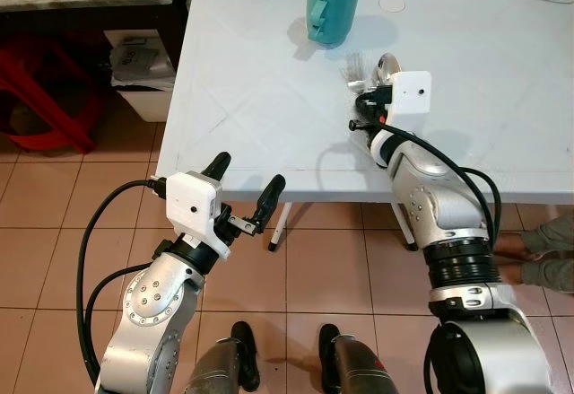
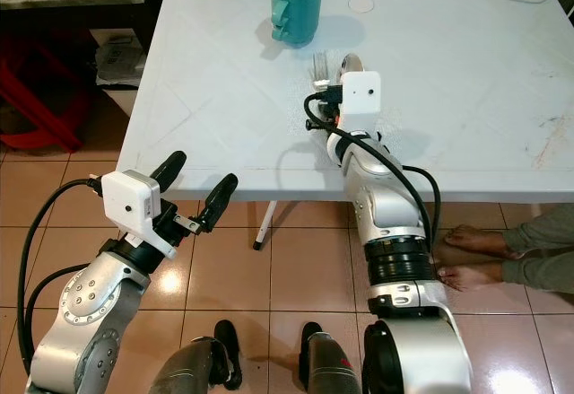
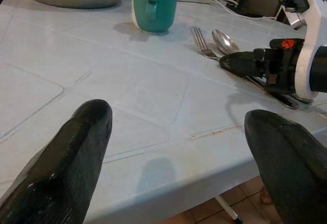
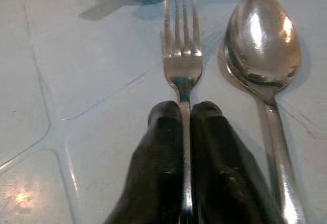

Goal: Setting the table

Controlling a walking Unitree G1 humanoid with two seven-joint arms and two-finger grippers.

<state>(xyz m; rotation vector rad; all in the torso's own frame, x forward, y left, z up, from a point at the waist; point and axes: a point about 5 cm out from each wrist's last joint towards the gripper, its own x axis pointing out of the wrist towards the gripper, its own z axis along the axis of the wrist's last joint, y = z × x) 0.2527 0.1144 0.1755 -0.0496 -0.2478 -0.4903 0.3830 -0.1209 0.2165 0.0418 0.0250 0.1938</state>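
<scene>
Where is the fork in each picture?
Left eye view: fork on the table, just below the teal mug, left of the spoon.
Right eye view: same spot, below the mug.
Left wrist view: right of the mug.
Right wrist view: middle, pinched by the right gripper.
Shared landmark: the teal mug.

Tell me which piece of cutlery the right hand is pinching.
The fork: the right hand is shut on its handle, while the spoon lies free beside it.
</scene>
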